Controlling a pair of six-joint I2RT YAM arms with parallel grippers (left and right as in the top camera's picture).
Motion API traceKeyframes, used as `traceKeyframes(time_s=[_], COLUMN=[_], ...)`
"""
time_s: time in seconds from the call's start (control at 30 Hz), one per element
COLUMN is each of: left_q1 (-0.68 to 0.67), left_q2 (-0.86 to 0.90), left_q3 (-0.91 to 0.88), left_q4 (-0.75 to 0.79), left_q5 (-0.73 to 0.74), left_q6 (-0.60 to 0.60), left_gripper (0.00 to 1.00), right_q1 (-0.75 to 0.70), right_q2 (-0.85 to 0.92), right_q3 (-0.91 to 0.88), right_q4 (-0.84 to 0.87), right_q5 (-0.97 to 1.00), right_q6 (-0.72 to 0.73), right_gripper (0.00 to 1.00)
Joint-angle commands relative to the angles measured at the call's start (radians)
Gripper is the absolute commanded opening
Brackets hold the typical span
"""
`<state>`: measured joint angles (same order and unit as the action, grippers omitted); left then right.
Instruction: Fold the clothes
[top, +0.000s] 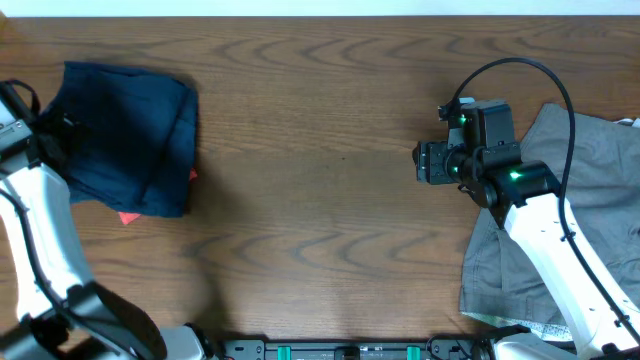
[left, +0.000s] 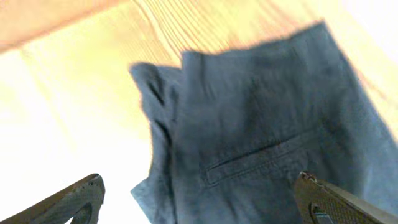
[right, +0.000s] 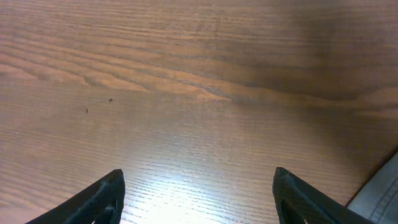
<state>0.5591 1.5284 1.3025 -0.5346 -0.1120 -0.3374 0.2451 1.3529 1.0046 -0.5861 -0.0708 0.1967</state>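
Navy shorts (top: 125, 135) lie folded into a rough rectangle at the left end of the wooden table (top: 320, 150), with a bit of red or orange (top: 128, 216) peeking out from under their lower edge. The left wrist view shows the same dark cloth (left: 261, 137) close up, with a stitched slit pocket across it and a bunched fold along its left side. The left gripper (left: 199, 199) hangs over the near edge of the shorts with its two fingertips (left: 81, 196) set wide apart and nothing between them; one tip sits over bare wood, not touching the fabric, the other over the cloth, and whether that one touches the fabric cannot be told. From overhead, the left arm (top: 40, 230) runs up the left side of the table to the shorts. At the far right edge lies a grey garment (top: 590, 170), loosely spread and wrinkled, partly covered by the right arm (top: 560, 260). The right gripper (right: 196, 196) is over bare wood near the middle right of the table, just left of the grey garment, its fingers spread wide and holding nothing. A sliver of grey cloth (right: 379, 193) shows at the lower right corner of the right wrist view. The two garments are well apart.
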Motion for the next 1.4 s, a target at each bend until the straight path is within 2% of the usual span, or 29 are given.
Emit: traceKeyframes(time_s=[0.0, 0.13, 0.23, 0.33, 0.4, 0.43, 0.47, 0.57, 0.63, 0.73, 0.87, 1.1, 1.37], left_q1=[-0.014, -0.091, -0.204, -0.354, -0.449, -0.496, -0.537, -0.632, -0.665, -0.676, -0.674, -0.676, -0.752], left_q2=[-0.056, -0.057, -0.039, -0.011, 0.012, 0.026, 0.04, 0.069, 0.071, 0.061, 0.033, -0.206, -0.761], left_q3=[0.005, 0.005, 0.005, 0.005, 0.005, 0.005, 0.005, 0.005, 0.005, 0.005, 0.003, -0.093, -0.422], left_q4=[-0.003, -0.001, -0.004, -0.036, -0.074, -0.102, -0.134, -0.263, -0.369, -0.532, -0.663, -0.587, -0.321], left_q5=[0.024, 0.239, 0.323, 0.34, 0.339, 0.336, 0.336, 0.334, 0.311, 0.306, 0.299, 0.298, 0.201], left_q6=[-0.042, -0.031, 0.055, 0.156, 0.196, 0.21, 0.216, 0.266, 0.265, 0.258, 0.254, 0.199, 0.121], left_gripper=[0.98, 0.98, 0.98, 0.98, 0.98, 0.98, 0.98, 0.98, 0.98, 0.98, 0.98, 0.98, 0.98], right_q1=[-0.005, -0.005, -0.005, -0.005, -0.013, -0.023, -0.036, -0.096, -0.145, -0.205, -0.256, -0.246, -0.204], right_q2=[0.005, 0.019, 0.035, 0.046, 0.047, 0.047, 0.047, 0.047, 0.045, 0.042, -0.005, -0.22, -0.637], right_q3=[0.003, 0.003, 0.003, 0.003, 0.003, 0.003, 0.005, 0.017, 0.042, 0.093, 0.109, 0.074, -0.143], right_q4=[0.003, 0.024, 0.048, 0.083, 0.098, 0.101, 0.095, 0.024, -0.085, -0.249, -0.362, -0.403, -0.279], right_q5=[0.003, -0.024, -0.122, -0.195, -0.188, -0.172, -0.153, -0.116, -0.117, -0.109, -0.081, 0.001, 0.116], right_q6=[-0.011, -0.011, -0.01, 0.017, 0.02, 0.02, 0.019, 0.019, 0.019, 0.011, 0.007, 0.009, 0.122], right_gripper=[0.75, 0.76, 0.8, 0.84, 0.9, 0.98, 0.99, 0.99, 0.99, 0.99, 0.99, 0.99, 0.99])
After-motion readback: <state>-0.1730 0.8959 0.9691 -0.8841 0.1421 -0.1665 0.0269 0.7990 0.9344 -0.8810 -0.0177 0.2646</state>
